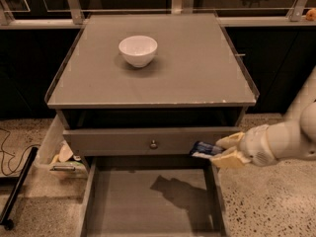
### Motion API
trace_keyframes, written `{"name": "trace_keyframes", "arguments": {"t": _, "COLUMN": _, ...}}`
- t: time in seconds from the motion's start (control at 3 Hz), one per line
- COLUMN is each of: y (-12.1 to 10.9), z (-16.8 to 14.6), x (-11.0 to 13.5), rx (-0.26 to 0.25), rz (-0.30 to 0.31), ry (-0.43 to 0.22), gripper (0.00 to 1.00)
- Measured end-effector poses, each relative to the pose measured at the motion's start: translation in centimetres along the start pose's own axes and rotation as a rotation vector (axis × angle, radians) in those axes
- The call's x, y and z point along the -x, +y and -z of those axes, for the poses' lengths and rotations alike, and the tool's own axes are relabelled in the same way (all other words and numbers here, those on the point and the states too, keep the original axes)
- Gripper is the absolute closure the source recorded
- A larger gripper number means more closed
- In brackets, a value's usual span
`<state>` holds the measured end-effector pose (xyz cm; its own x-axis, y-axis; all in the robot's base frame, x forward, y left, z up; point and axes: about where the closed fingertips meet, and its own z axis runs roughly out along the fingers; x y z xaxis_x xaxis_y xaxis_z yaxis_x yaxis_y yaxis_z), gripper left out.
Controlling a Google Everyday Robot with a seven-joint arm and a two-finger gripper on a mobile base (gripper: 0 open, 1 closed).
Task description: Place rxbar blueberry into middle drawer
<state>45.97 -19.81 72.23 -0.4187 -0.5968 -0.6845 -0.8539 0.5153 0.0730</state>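
My gripper (pixel 223 150) comes in from the right and is shut on the rxbar blueberry (pixel 206 148), a small dark blue bar with light patches. It holds the bar at the right end of the knobbed drawer front (pixel 148 141), above the right wall of the middle drawer (pixel 143 204). The middle drawer is pulled out, wide and grey, with a flat floor that carries the arm's shadow.
A white bowl (pixel 138 50) sits on the cabinet top (pixel 197 78). A small round knob (pixel 153 144) is on the upper drawer front. A box with clutter (pixel 61 157) and a black cable (pixel 10 152) lie on the floor at the left.
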Motion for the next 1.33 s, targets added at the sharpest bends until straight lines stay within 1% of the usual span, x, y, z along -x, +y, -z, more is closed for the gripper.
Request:
{"name": "trace_keyframes", "arguments": {"t": 0.33, "y": 1.8, "z": -5.1, "x": -2.5, "rx": 0.022, "rz": -0.004, "ry": -0.005, "gripper": 1.0}}
{"name": "trace_keyframes", "arguments": {"t": 0.67, "y": 2.5, "z": -9.0, "x": -4.3, "rx": 0.011, "rz": 0.045, "ry": -0.008, "gripper": 1.0}}
{"name": "trace_keyframes", "arguments": {"t": 1.0, "y": 1.8, "z": -12.7, "x": -6.2, "rx": 0.006, "rz": 0.083, "ry": 0.002, "gripper": 1.0}}
{"name": "trace_keyframes", "arguments": {"t": 1.33, "y": 0.5, "z": -15.4, "x": -8.8, "rx": 0.053, "rz": 0.041, "ry": 0.003, "gripper": 1.0}}
